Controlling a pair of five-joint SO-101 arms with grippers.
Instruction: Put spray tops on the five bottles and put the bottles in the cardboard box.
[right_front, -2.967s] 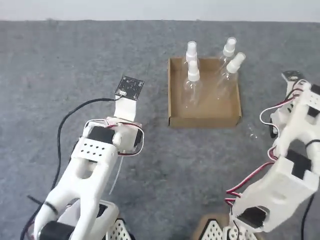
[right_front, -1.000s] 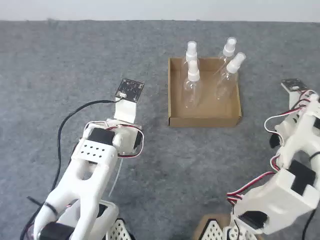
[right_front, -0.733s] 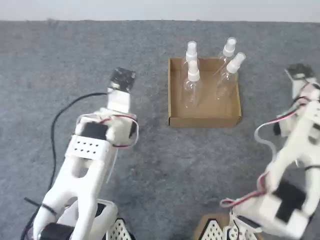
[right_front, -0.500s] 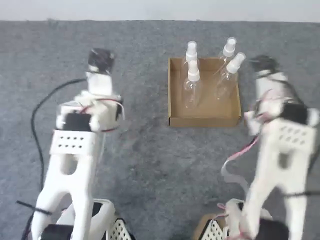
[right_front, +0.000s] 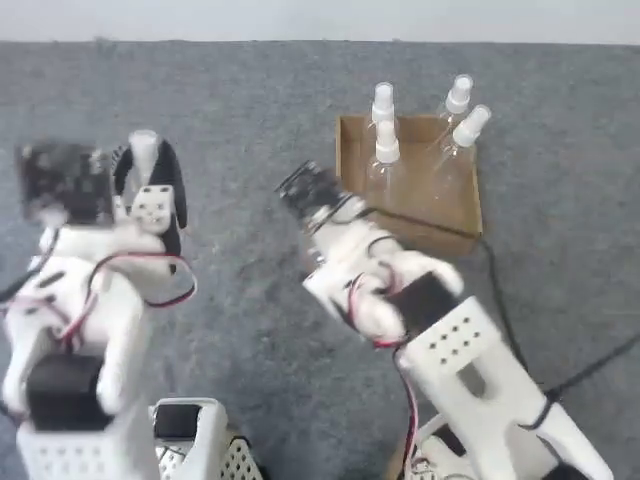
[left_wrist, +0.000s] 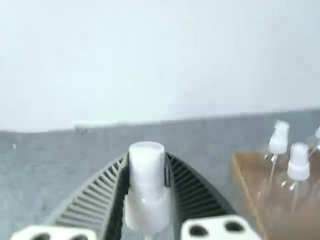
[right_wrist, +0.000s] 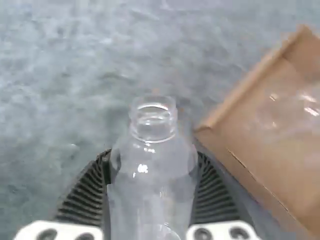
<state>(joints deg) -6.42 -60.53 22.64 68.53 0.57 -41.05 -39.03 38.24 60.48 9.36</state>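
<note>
Grey felt covers the bench (right_front: 250, 100). One cardboard box (right_front: 455, 210) holds four capped bottles (right_front: 385, 165). Just beside its left wall, the right pincer (right_wrist: 152, 155) clamps the fifth bottle (right_wrist: 152, 165), neck open. Well left of the box, the left pincer (left_wrist: 146, 160) grips the one loose spray top (left_wrist: 146, 195). A misaligned approach could jam the top or twist the bottle loose.

You have four capped bottles (right_front: 386, 160) at upper right, one uncapped bottle (right_wrist: 152, 150), one loose spray top (left_wrist: 146, 185), one cardboard box (right_front: 345, 150), two arms (right_front: 470, 350).

The spray top (left_wrist: 145, 192) and bottle (right_wrist: 152, 165) are partly hidden by the pincers, and the cardboard box (right_front: 415, 122) is partly hidden by the right arm (right_front: 440, 330).
</note>
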